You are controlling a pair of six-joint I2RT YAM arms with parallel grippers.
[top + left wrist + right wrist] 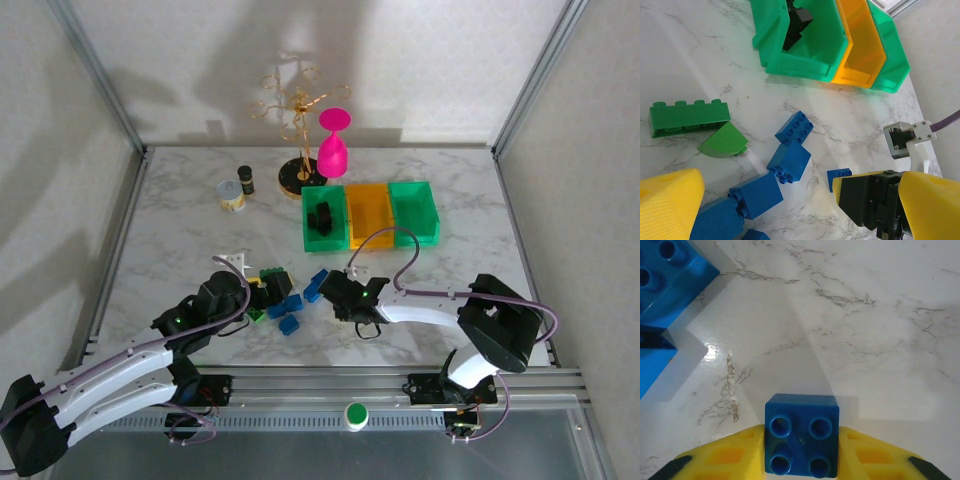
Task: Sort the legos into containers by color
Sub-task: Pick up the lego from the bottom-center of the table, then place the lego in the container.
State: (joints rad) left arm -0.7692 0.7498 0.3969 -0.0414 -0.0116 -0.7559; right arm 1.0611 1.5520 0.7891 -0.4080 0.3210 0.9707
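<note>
The step in hand is picking up a blue lego. The right claw (347, 298) is partly closed, and its yellow pads (730, 455) press both sides of a small four-stud blue brick (801, 437) low over the bench (865, 330). Next comes a lift and a carry to the bins (326, 243) just beyond this claw. Black pieces (321, 217) occupy the leftmost green one, so an unfilled bin looks right. The left claw (800, 210) stands wide open and holds nothing, with other blue bricks (790, 162) under it and green ones (687, 117) beside them.
</note>
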